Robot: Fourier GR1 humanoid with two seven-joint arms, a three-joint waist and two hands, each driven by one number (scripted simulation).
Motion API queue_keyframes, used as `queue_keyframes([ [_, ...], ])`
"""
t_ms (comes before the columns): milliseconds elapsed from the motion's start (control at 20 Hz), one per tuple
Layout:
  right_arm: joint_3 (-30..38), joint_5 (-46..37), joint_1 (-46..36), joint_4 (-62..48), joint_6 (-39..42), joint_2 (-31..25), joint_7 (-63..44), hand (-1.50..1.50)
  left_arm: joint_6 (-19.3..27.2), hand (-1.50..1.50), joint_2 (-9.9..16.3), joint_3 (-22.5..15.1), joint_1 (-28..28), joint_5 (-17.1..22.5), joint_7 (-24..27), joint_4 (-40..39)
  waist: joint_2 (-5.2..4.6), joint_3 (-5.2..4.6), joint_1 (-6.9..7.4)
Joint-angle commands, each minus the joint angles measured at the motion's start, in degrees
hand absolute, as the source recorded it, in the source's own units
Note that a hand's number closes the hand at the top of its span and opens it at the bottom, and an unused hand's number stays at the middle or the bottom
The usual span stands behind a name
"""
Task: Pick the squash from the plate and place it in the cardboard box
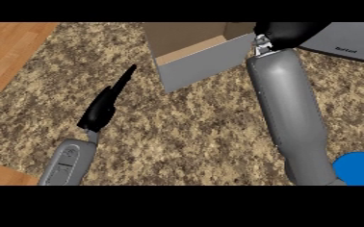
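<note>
Grey forearm of the right arm runs up to the right hand at the cardboard box, over its right rim — whether its fingers are curled I cannot tell, and no squash shows anywhere in view. Left of the box, the left hand hovers over the granite counter, fingers straight, holding nothing — a blue plate peeks in well below the box, at the right edge.

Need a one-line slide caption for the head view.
Right hand over the open cardboard box; left hand open above the granite counter; blue plate at lower right.
</note>
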State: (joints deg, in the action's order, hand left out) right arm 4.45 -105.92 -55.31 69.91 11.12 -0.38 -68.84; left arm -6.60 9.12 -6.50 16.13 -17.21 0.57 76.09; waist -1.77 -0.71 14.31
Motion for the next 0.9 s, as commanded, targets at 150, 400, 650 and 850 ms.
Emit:
queue_keyframes([
  [150, 3.95, 0.14, -6.52, -7.04, 8.64, 0.36, -16.30, 1.50, 0.89, 0.00, -0.76, 0.19, 0.33, -0.30, -0.37, -1.40, 0.17, 0.25, -1.32],
  [400, 12.48, 6.95, -6.68, -8.45, 5.23, 0.36, -16.34, 1.50, 0.75, 0.00, -0.09, 1.41, 1.74, 0.23, -0.62, -1.50, -0.10, 0.64, -1.57],
  [650, 14.34, 15.51, -6.62, -11.71, -2.12, 0.37, -16.37, -1.50, 0.95, 0.00, -0.06, 1.37, 1.32, -0.05, 1.47, -3.23, -0.17, 0.60, -1.43],
  [850, 9.37, 14.03, -9.93, -12.04, -11.76, 0.37, -16.39, -1.50, 1.45, 0.00, -0.60, 1.39, 2.52, -0.28, 0.06, -3.03, 0.15, 0.57, -1.82],
])
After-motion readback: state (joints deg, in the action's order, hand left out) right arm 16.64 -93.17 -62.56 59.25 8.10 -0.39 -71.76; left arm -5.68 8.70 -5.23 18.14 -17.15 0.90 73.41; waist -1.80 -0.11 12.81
